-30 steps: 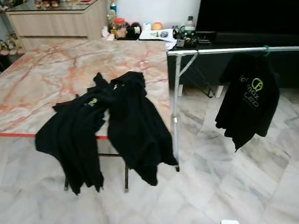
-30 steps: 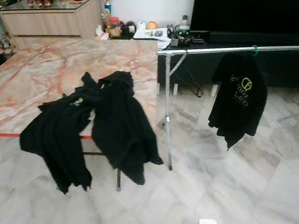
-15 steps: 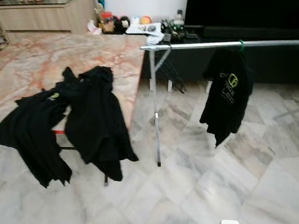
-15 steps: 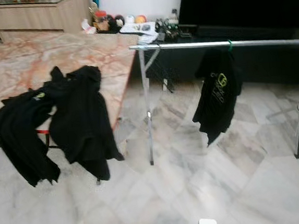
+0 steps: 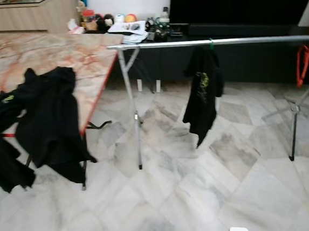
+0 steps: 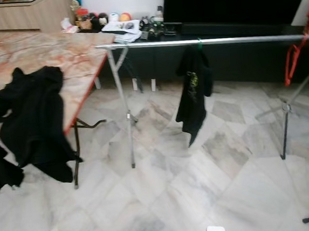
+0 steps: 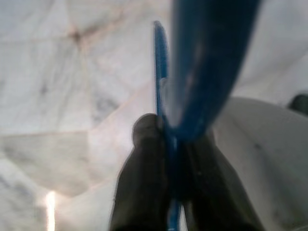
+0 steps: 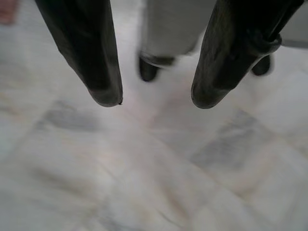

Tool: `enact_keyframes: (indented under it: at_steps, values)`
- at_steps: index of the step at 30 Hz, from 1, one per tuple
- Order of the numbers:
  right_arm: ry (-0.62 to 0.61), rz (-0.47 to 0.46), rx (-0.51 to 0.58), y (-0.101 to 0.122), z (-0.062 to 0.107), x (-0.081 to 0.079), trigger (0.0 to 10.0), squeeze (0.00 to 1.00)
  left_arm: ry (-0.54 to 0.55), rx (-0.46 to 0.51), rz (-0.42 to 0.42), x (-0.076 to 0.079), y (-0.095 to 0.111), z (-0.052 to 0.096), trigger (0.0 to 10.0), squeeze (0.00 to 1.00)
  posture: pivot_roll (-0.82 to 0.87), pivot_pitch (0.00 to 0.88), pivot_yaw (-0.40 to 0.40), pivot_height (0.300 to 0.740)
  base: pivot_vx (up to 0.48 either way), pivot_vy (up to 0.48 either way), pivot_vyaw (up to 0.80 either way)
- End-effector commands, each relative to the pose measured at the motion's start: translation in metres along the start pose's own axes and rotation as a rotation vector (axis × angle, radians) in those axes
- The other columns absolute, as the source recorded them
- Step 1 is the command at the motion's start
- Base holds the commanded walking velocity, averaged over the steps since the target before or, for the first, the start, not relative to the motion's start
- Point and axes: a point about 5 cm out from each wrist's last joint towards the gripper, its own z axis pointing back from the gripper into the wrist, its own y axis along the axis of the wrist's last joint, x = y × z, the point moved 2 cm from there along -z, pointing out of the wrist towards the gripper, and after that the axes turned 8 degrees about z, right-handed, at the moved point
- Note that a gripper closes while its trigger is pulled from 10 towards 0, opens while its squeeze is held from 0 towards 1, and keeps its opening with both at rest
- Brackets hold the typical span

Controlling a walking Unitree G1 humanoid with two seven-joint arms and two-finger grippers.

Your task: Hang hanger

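Observation:
A silver clothes rail [image 5: 234, 40] crosses the room on thin metal legs. One black shirt [image 5: 202, 93] with a yellow logo hangs from it on a green hook. In the left wrist view my left gripper [image 7: 173, 144] is shut on a blue hanger [image 7: 202, 72], held low over the marble floor. My right gripper [image 8: 154, 98] hangs open above the floor with nothing between its fingers. Two black shirts [image 5: 47, 125] drape over the near edge of the marble table [image 5: 57, 51] at the left.
A red hanger [image 5: 304, 59] dangles at the rail's right end. A dark TV cabinet [image 5: 246, 53] stands behind the rail, with small items on it. A wooden sideboard [image 5: 26, 16] is at the back left. Pale marble floor [image 5: 178, 200] lies in front of the rail.
The camera has swung right: the table and its shirts have slid toward the left edge, and more of the rail's right leg and a red hanger have come into view.

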Motion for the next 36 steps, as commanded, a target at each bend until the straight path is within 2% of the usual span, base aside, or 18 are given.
enact_keyframes:
  at_steps: [1,10,15,20,24,27,36]
  values:
    - [0.002,-0.005,0.004,0.0021,-0.0004,-0.0023,10.0,0.0,0.0,-0.046,-0.011,-0.0027,-0.0141,0.0025,10.0,0.0,0.02,0.086,-0.002,0.74,0.0,-0.401,0.0]
    - [0.002,-0.002,0.003,0.0019,-0.0004,-0.0019,10.0,0.0,0.001,-0.045,-0.013,-0.0026,-0.0141,0.0025,10.0,0.0,0.03,0.083,-0.005,0.74,0.0,-0.395,0.0]
    - [0.002,0.0,0.0,0.0008,-0.0002,-0.0018,10.0,0.0,-0.005,-0.045,0.018,-0.0016,-0.0155,0.0028,10.0,0.0,0.03,0.078,-0.007,0.74,0.0,0.0,0.0]
    - [0.004,0.001,-0.002,-0.0002,0.0,-0.0024,10.0,0.0,-0.005,-0.05,-0.011,-0.002,-0.0159,0.0028,10.0,0.0,0.03,0.073,-0.007,0.74,0.0,0.0,0.0]
    - [0.006,-0.003,-0.007,-0.001,0.0,-0.0026,10.0,0.0,-0.008,-0.05,-0.002,-0.0015,-0.0165,0.0029,10.0,0.0,0.03,0.071,-0.007,0.74,0.0,0.0,0.0]
    - [0.011,-0.005,-0.011,-0.0013,0.0,-0.0032,10.0,0.0,-0.014,-0.051,-0.015,-0.001,-0.0165,0.003,10.0,0.0,0.03,0.063,-0.007,0.74,0.0,0.0,-0.72]
    - [0.024,0.015,-0.01,-0.0008,-0.0001,-0.0065,10.0,0.0,-0.019,-0.053,-0.021,-0.0011,-0.0169,0.0031,10.0,0.0,0.02,0.048,-0.002,0.74,0.405,0.0,-0.79]
